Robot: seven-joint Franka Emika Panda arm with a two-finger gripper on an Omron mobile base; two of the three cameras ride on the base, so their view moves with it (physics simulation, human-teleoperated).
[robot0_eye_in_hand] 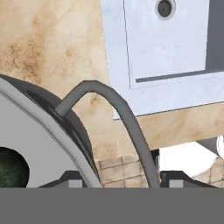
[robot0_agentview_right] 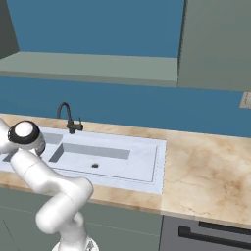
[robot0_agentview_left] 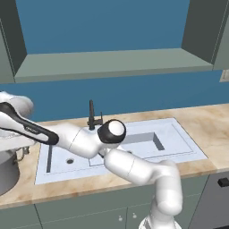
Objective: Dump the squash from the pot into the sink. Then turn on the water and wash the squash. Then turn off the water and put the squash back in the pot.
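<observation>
The grey pot [robot0_agentview_left: 6, 172] stands on the counter left of the sink [robot0_agentview_left: 172, 134], at the left edge of the left base view. My arm stretches left over it. In the hand view the pot's [robot0_eye_in_hand: 39, 131] pale inside fills the lower left, and the dark squash [robot0_eye_in_hand: 10, 169] lies in it at the edge. The pot's dark loop handle [robot0_eye_in_hand: 124, 111] arches out from the rim. My gripper [robot0_eye_in_hand: 124, 181] straddles the rim and this handle, one fingertip [robot0_eye_in_hand: 73, 180] inside the pot and the other just outside the handle, closed against them.
A dark faucet [robot0_agentview_left: 91, 114] rises behind the sink's small basin, also seen as faucet [robot0_agentview_right: 66, 116] from the right. The sink's [robot0_agentview_right: 144, 164] large basin lies right of my arm. Beige counter [robot0_agentview_right: 206, 171] runs on to the right, with a shelf above.
</observation>
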